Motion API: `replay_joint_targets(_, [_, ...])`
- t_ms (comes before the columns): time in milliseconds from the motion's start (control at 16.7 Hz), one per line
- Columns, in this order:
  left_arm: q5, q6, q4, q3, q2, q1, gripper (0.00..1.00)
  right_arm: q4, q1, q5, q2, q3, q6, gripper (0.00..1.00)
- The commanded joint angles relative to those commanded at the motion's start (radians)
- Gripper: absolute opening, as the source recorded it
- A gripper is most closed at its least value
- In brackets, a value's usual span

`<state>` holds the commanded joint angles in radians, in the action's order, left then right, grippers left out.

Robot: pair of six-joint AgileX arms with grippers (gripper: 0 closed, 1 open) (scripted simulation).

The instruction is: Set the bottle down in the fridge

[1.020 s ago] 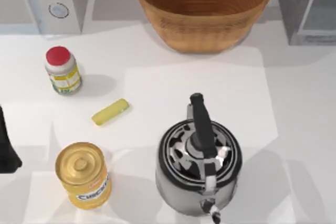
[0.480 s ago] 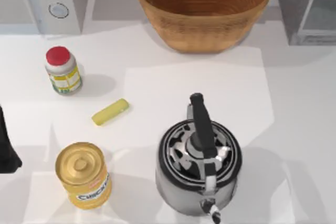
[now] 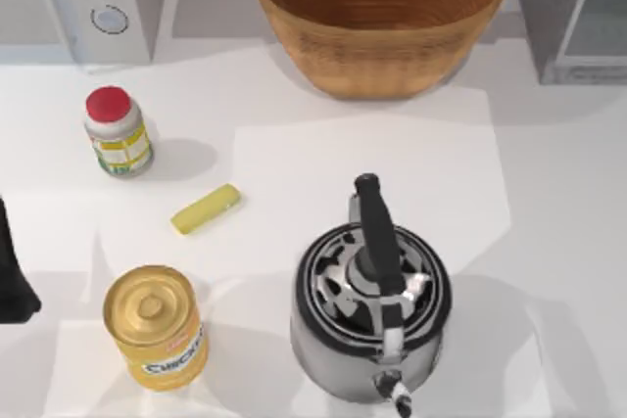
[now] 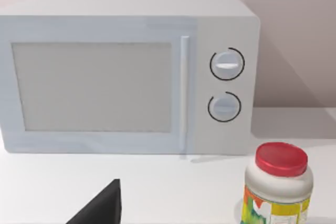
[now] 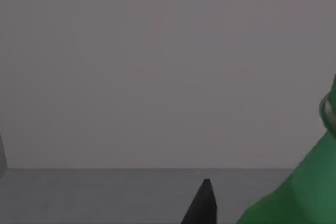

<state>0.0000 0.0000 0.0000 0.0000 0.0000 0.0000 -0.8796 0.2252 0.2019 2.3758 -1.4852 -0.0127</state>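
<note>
Right gripper [image 5: 206,203], seen as one dark fingertip in its own wrist view, sat low over a plain grey floor before a flat grey wall, probably the inside of the large grey boxy fridge [image 3: 568,12] at the table's far right corner. Beside that fingertip rose the green translucent bottle [image 5: 299,187], its shoulder and neck showing; whether the fingers were clamped on it or spread, I could not tell. Left gripper [image 4: 100,208] idled at the table's left edge, facing the white microwave with two round knobs [image 4: 126,72] and a red-capped jar [image 4: 277,184], its fingers' state likewise unclear.

Judging from this, the risk lay in the release: if the bottle stood tilted or off the floor, letting go could topple it, and a withdrawing finger might drag it over.
</note>
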Motion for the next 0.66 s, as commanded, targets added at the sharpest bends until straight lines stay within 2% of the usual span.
replay_joint_targets(300, [0.000, 0.000, 0.000, 0.000, 0.000, 0.000, 1.00, 0.000, 0.000, 0.000, 0.000, 0.000, 0.000, 0.98])
replay_joint_targets(660, [0.000, 0.000, 0.000, 0.000, 0.000, 0.000, 1.00, 0.000, 0.000, 0.000, 0.000, 0.000, 0.000, 1.00])
